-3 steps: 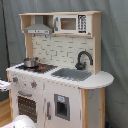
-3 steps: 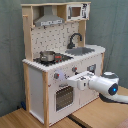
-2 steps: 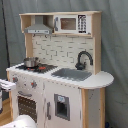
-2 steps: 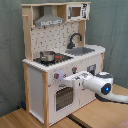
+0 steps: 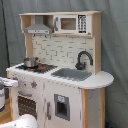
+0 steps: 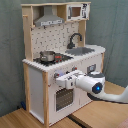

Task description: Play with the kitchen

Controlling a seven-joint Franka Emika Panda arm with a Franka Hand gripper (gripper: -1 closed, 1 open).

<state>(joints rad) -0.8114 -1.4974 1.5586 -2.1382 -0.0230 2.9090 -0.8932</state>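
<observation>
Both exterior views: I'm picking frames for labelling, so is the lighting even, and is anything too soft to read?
In the first exterior view, light is even and soft; the microwave keypad is unreadable. In the second exterior view, the arm's blue light glows, the gripper looks smeared, and the hood shades the pegboard.

Grey curtain (image 6: 112, 25), wooden floor (image 6: 20, 119).

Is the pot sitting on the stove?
Touching. In both exterior views the pot rests directly on the stove, no gap under its base.
</observation>
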